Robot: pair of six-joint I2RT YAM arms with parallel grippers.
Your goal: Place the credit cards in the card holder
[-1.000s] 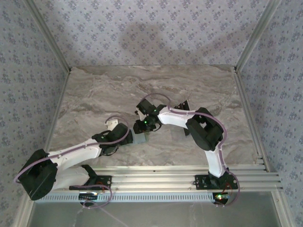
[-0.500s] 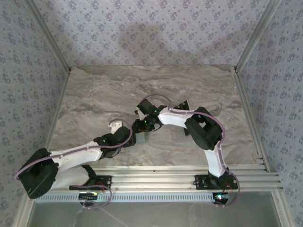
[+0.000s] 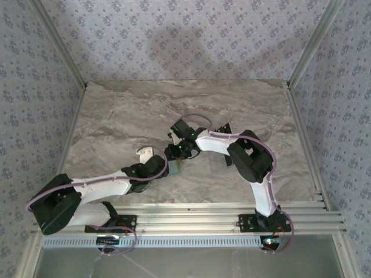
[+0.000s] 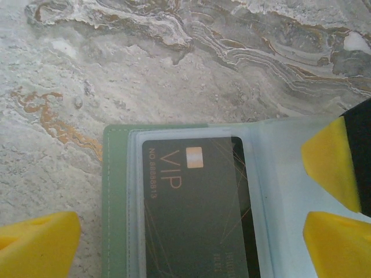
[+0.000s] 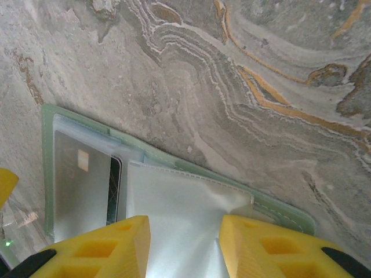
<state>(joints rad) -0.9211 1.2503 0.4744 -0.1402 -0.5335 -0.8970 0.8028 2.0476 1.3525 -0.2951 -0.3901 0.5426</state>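
Left pincer (image 3: 157, 169) sits at the near middle of the counter (image 3: 116, 116), beside the green card holder (image 3: 175, 168), with the right pincer (image 3: 175, 155) just beyond it; detail is small from above.

From the left wrist, its yellow fingers (image 4: 35, 243) stand wide apart, holding nothing, either side of the open holder, where a dark card (image 4: 191, 220) marked VIP lies under a clear sleeve.

From the right wrist, the right pincer is half open, astride another clear sleeve (image 5: 179, 202); whether it pinches it I cannot tell.
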